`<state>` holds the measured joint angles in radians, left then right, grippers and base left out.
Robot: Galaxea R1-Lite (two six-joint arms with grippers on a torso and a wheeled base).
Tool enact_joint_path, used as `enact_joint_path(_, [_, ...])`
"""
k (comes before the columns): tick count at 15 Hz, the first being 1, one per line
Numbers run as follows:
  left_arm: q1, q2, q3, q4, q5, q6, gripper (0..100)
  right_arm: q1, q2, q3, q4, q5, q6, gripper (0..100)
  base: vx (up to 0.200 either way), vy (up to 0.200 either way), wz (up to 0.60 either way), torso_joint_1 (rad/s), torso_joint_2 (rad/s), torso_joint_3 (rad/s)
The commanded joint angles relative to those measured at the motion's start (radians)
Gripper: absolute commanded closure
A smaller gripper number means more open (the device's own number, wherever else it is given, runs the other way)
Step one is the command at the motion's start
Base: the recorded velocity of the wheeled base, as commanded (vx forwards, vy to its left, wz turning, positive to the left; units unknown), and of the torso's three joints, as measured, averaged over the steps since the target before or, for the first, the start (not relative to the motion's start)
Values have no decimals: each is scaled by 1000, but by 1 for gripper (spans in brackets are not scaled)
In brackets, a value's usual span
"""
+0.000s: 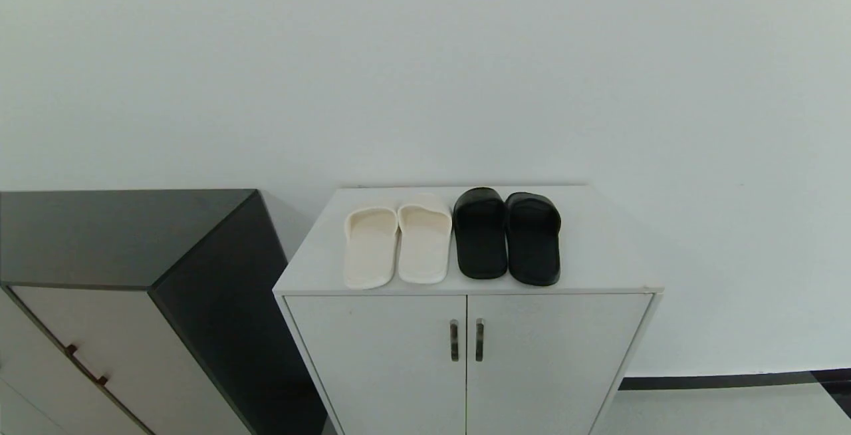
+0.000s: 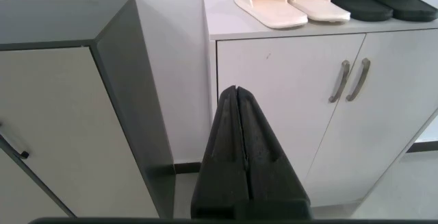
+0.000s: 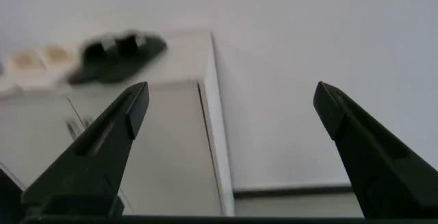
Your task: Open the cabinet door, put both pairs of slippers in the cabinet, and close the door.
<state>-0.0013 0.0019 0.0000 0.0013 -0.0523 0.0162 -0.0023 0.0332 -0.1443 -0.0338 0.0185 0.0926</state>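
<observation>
The white cabinet (image 1: 598,249) stands against the wall (image 1: 425,56) with both doors (image 1: 379,368) closed, its two handles (image 1: 454,340) side by side at the middle; on its top the cream slippers (image 1: 397,245) lie just beside the black slippers (image 1: 506,235), the cream pair toward the robot's left, all toes toward the wall; a dark cabinet (image 1: 133,235) stands near on the left; the left gripper (image 2: 237,90) has its fingers pressed together, well apart from the doors; the right gripper (image 3: 231,90) has its fingers spread wide, holding nothing.
</observation>
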Motion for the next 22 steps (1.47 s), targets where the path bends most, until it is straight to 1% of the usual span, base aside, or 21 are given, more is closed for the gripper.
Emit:
enact_joint_path(1, [0, 0, 0, 0, 0, 1, 100, -1, 269, -296, 104, 123, 67, 0, 0, 0, 0, 0, 0, 0])
enact_joint_path(2, [0, 0, 0, 0, 0, -1, 100, -2, 383, -291, 118, 244, 35, 0, 0, 0, 0, 0, 0, 0])
enact_joint_path(3, [0, 0, 0, 0, 0, -1, 100, 1, 507, -301, 101, 310, 35, 0, 0, 0, 0, 0, 0, 0])
enact_joint_path(4, [0, 0, 0, 0, 0, -1, 100, 33, 648, -307, 14, 319, 38, 0, 0, 0, 0, 0, 0, 0])
enact_joint_path(5, [0, 0, 0, 0, 0, -1, 100, 113, 751, -307, -101, 307, 44, 0, 0, 0, 0, 0, 0, 0])
enact_joint_path(6, [0, 0, 0, 0, 0, -1, 100, 177, 810, -308, -172, 261, 81, 0, 0, 0, 0, 0, 0, 0])
enact_joint_path(7, [0, 0, 0, 0, 0, -1, 100, 242, 847, -311, -215, 198, 116, 0, 0, 0, 0, 0, 0, 0])
enact_joint_path(9, [0, 0, 0, 0, 0, 1, 100, 420, 916, -321, -275, 54, 148, 0, 0, 0, 0, 0, 0, 0])
enact_joint_path(11, [0, 0, 0, 0, 0, 1, 100, 509, 1007, -351, -282, -6, 153, 0, 0, 0, 0, 0, 0, 0])
enact_joint_path(14, [0, 0, 0, 0, 0, 1, 100, 607, 1215, -468, -321, -157, 182, 0, 0, 0, 0, 0, 0, 0])
enact_joint_path(17, [0, 0, 0, 0, 0, -1, 100, 671, 1406, -615, -345, -262, 228, 0, 0, 0, 0, 0, 0, 0])
enact_joint_path(19, [0, 0, 0, 0, 0, 1, 100, 694, 1508, -693, -362, -312, 227, 0, 0, 0, 0, 0, 0, 0])
enact_joint_path(21, [0, 0, 0, 0, 0, -1, 100, 719, 1627, -770, -371, -388, 227, 0, 0, 0, 0, 0, 0, 0])
enact_joint_path(22, [0, 0, 0, 0, 0, -1, 100, 720, 1654, -790, -376, -410, 227, 0, 0, 0, 0, 0, 0, 0])
